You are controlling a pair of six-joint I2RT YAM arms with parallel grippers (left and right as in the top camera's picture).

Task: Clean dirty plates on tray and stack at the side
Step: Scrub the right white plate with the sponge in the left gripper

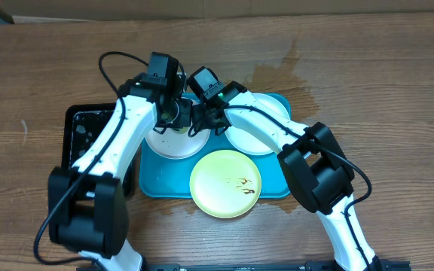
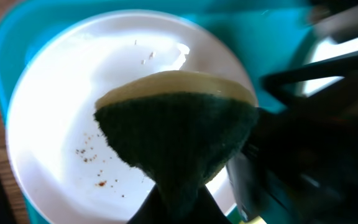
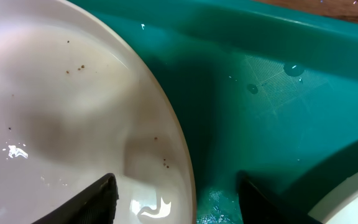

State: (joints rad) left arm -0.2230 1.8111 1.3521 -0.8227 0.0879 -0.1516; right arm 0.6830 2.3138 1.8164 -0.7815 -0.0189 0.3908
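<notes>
1. While the left hand point(image 2: 178, 205) is clamped tight on the narrow lower end of a sponge point(image 2: 179, 124), the sponge's dark green side faces the wrist cam w/ the yellow layer along its far edge. It hangs just over the first white plate point(image 2: 55, 106).
2. That plate lies on the left part of the tray point(image 1: 160, 178). Brown specks dot it nr the sponge.
3. The right hand point(image 3: 179, 200) is open, fingers well apart. The same plate's rim sits btwn them, one finger over the plate, the other over bare tray. Can't tell if either touches.
4. The 2nd white plate point(image 1: 256, 137) lies on the tray's right part, partly under the right arm.
5. The yellow-green plate point(image 1: 225, 183), w/ brown smears, sits at the front and overhangs the tray's front rim.
6. The tray rests on the wooden desk point(image 1: 383, 90). A black tray point(image 1: 77, 139) lies just to its left, and a damp stain point(image 1: 277, 75) marks the desk behind it.
</notes>
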